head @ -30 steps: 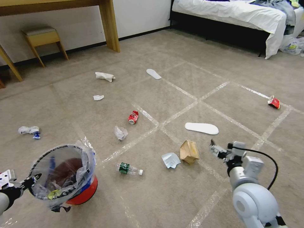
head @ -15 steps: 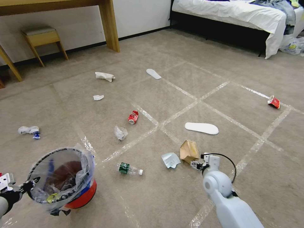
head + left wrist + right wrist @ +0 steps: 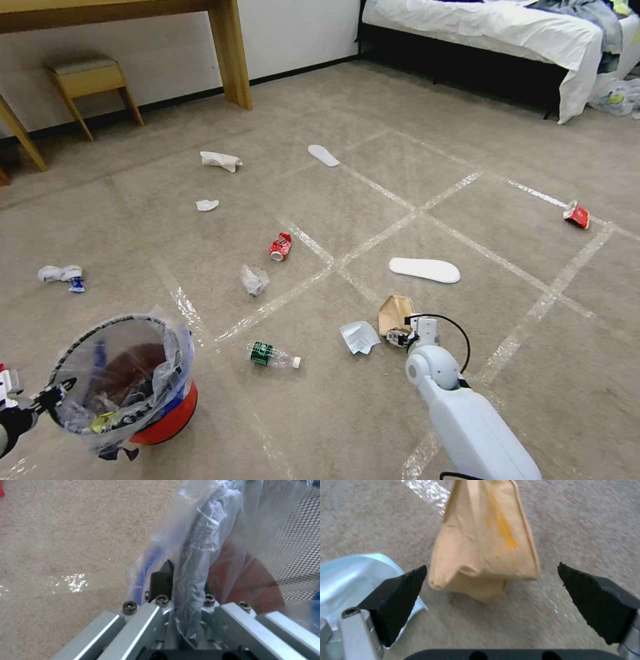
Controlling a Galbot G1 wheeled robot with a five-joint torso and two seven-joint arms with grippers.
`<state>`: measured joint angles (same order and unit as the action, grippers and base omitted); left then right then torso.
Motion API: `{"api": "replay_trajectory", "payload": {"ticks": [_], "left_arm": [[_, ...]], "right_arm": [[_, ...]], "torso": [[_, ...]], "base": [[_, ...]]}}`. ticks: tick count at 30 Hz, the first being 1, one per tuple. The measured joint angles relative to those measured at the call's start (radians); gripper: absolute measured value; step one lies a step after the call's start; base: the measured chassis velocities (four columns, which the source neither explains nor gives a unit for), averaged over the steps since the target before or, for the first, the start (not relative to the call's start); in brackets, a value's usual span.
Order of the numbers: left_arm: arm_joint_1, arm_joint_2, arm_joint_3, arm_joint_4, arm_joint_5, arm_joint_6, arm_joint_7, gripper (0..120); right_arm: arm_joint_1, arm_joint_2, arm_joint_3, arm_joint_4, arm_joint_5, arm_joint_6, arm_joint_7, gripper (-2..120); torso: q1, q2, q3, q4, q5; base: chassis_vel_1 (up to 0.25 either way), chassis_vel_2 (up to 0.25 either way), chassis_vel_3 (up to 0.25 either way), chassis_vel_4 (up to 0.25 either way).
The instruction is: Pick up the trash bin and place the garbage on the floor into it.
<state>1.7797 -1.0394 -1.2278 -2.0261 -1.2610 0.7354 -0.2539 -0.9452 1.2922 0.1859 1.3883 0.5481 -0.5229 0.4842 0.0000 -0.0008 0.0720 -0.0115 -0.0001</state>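
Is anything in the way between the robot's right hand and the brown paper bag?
Nothing visible. The right end effector is open with the paper bag straight ahead, only bare carpet between. A pale wrapper lies off to one side.

On the carpet: 2 white slippers (image 3: 425,270); 1 red can; 1 crumpled red carton or paper cup; 1 plastic bottle (image 3: 273,355); 1 brown paper bag (image 3: 393,313); approx. 5 crumpled tissues/wrappers (image 3: 221,161); 1 red bin (image 3: 163,420).

The bin (image 3: 127,380) is sitting at the near left of the carpet (image 3: 467,200). To its right are lying a bottle (image 3: 273,355), a tissue (image 3: 359,336), then a paper bag (image 3: 395,315). A slipper (image 3: 425,269) is lying beyond the bag, a can (image 3: 281,246) beyond the bottle.
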Motion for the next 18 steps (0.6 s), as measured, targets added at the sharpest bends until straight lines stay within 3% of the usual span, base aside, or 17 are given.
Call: {"api": "replay_trajectory", "payload": {"ticks": [11,18], "left_arm": [[0.009,0.004,-0.006,0.009,0.0,0.0,0.005,1],[0.011,-0.001,-0.003,0.006,0.002,0.0,0.005,1]], "right_arm": [[0.073,0.026,-0.03,-0.143,-0.049,0.09,-0.033,96],[0.122,0.051,-0.042,-0.237,-0.06,0.13,-0.043,73]], "torso": [[0.0,0.0,0.0,0.0,0.0],[0.0,0.0,0.0,0.0,0.0]], "base": [[0.0,0.0,0.0,0.0],[0.0,0.0,0.0,0.0]]}}
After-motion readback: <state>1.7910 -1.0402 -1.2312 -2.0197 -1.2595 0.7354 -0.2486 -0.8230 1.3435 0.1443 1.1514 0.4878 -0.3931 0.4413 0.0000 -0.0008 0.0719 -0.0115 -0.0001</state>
